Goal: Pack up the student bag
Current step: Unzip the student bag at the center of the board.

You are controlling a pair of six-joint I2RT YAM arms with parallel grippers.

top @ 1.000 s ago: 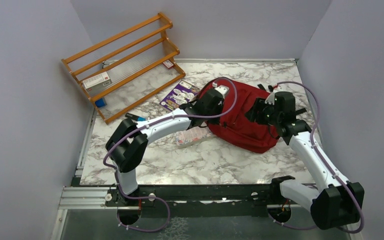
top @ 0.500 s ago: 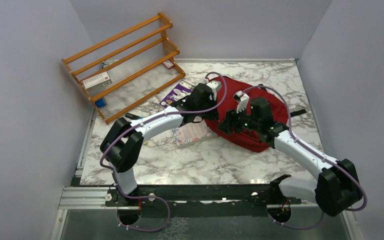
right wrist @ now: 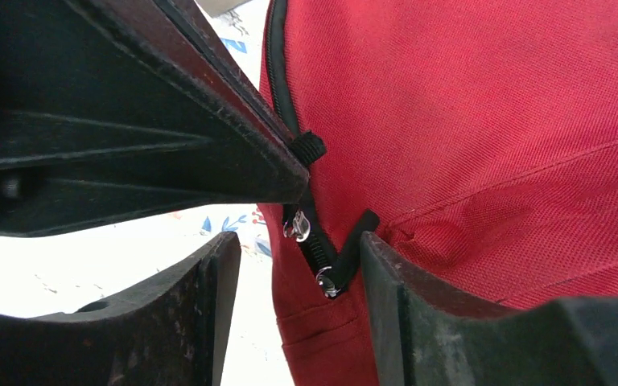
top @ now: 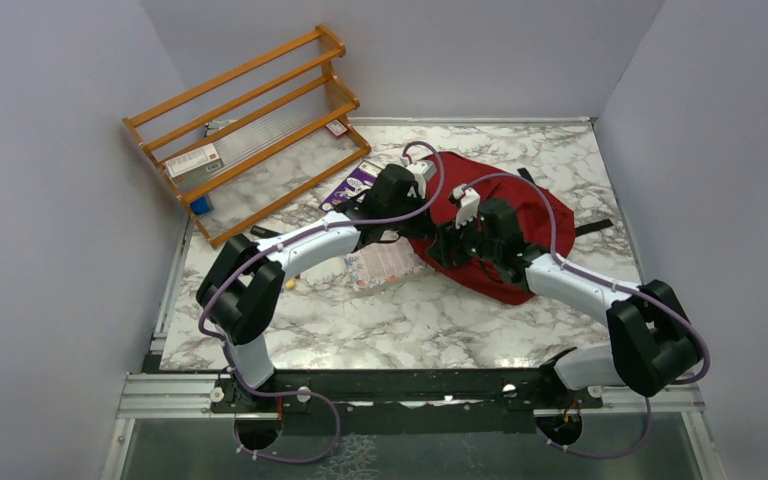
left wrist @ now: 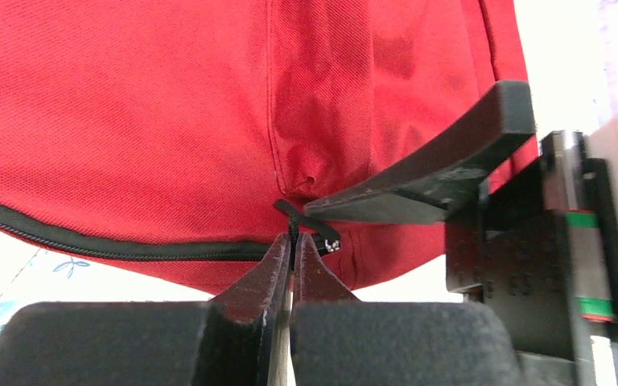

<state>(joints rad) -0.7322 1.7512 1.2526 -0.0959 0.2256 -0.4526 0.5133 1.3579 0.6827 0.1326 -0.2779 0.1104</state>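
— Red twill, black zip trim: where does the student bag (top: 535, 215) lie?

— Flat on the marble table (top: 410, 320), right of centre and toward the far wall, with the left arm reaching in over its left edge and the right arm over its near right side.

— And the left gripper (left wrist: 291, 241)?

— Clenched. Its two fingertips meet on a thin black pull tab (left wrist: 290, 219) at the end of the zipper (left wrist: 113, 245), which runs along the bag's lower seam in the left wrist view.

— The right gripper (right wrist: 296, 241)?

— Released, its jaws standing well apart on either side of the same stretch of zipper (two small metal sliders (right wrist: 298, 227) show between them). One finger sits against the red cloth, the other over the table; whether either touches a slider cannot be told. It holds nothing.

— How near are the two grippers?

— Close: each wrist camera sees one finger of the other gripper beside its own.

— What lies around the bag?

— A printed booklet (top: 385, 265) just beside its left edge, under the left arm; a purple book (top: 350, 187) farther back; and a wooden rack (top: 332, 42) tipped against the far-left corner.
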